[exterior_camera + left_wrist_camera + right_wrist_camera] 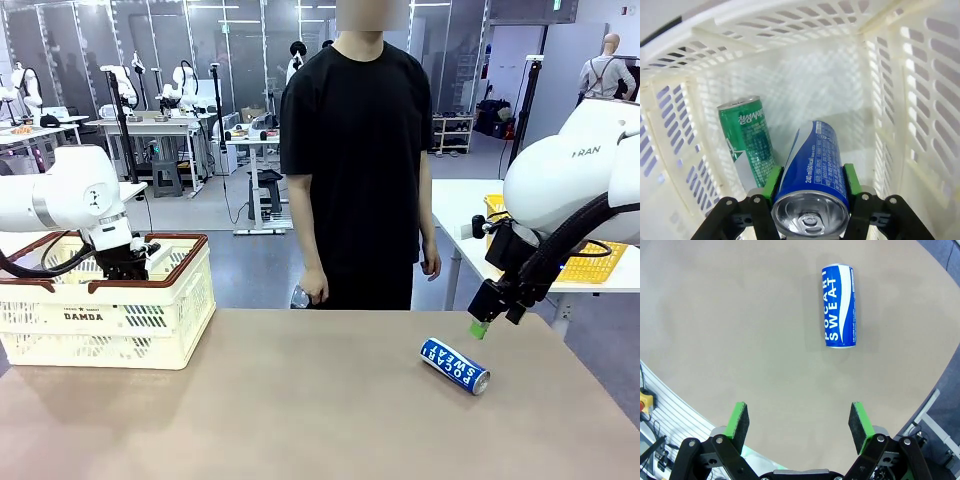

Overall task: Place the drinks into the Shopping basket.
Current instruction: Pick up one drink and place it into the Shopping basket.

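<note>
I see left gripper (812,182) inside Shopping basket (920,100), pads clamped on blue can (812,160), its silver top toward the camera | green can (747,140) in the basket just beside it | right gripper (800,425) spread wide, holding nothing, above table (715,315) | second blue can (839,306) on its side on table, apart from that gripper

This is a big robot lab. White robot arms (60,195) reach over a brown table (300,410). Behind are more work tables (165,127), stools (165,176) and glass walls (240,40).
</note>
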Tool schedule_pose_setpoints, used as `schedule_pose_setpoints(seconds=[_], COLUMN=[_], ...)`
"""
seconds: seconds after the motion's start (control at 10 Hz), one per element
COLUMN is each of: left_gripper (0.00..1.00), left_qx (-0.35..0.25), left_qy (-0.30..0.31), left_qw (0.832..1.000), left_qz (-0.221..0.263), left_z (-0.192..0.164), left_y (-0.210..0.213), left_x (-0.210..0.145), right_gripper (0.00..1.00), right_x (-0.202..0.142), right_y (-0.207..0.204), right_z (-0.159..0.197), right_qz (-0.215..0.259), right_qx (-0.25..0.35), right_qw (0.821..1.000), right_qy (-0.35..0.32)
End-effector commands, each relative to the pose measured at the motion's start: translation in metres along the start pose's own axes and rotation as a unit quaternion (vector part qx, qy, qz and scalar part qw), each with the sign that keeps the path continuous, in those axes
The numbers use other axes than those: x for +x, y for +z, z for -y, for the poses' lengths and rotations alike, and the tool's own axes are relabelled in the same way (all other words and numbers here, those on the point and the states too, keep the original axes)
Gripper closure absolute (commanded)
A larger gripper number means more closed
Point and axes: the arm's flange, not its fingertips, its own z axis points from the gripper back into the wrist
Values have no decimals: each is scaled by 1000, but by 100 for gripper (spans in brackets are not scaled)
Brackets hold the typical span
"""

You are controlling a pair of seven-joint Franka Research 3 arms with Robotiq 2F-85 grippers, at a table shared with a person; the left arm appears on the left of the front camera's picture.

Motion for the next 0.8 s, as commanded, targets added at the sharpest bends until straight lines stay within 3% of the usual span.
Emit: schedule_pose_setpoints(seconds=[0.0, 0.5, 0.6, 0.7], left_gripper=[42, 39, 23, 20], left_qx=[12, -1, -4, -4], left_qy=[18, 30, 34, 35], left_qw=[1000, 999, 999, 999], left_qz=[22, 35, 41, 41], left_z=[-3, -4, -4, -4], left_y=[-2, -3, -2, 1], left_x=[-3, -7, -7, -8], right_gripper=[0, 0, 0, 0], right_x=[-1, -1, -1, -1], right_y=[1, 1, 1, 1], right_z=[2, 2, 2, 2], right_qz=[-3, -3, -3, -3], right_qx=[-3, -3, -3, -3], right_qw=[1000, 1000, 1000, 1000], right_qy=[4, 4, 4, 4])
